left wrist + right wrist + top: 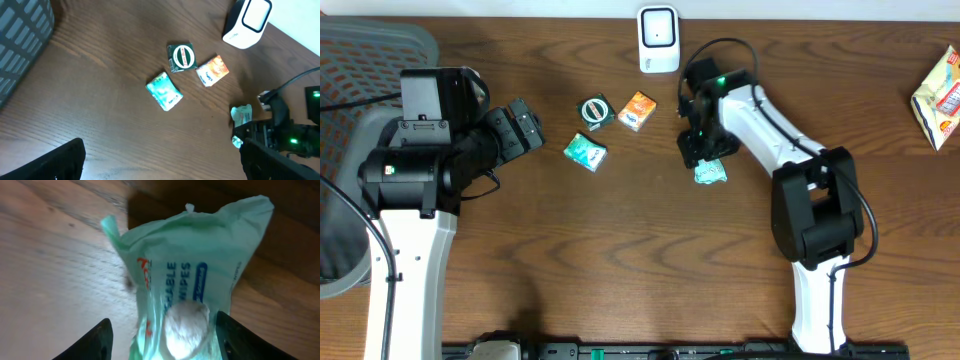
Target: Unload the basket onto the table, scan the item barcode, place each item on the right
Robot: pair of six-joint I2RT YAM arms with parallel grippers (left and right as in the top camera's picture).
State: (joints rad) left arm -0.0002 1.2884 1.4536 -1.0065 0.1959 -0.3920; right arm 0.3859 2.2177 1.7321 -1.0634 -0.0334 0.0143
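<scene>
Right gripper (162, 335): fingers (100, 340) parted, straddling wipes pack (190, 265), a gap showing on the left side; no grip seen. Pack is pale green and crinkled, lying flat on table (620, 260) just under the gripper, below and right of white scanner (659, 38) at the far edge.

Left gripper (530, 122): fingers spread wide, empty, above bare wood.

Surface: dark brown wood grain, matte.

Mid-table cluster: dark green packet (594, 110), orange packet (637, 110), teal packet (585, 151).

Far right edge: snack bag (940, 100).

Left edge: grey mesh bin (360, 60).
</scene>
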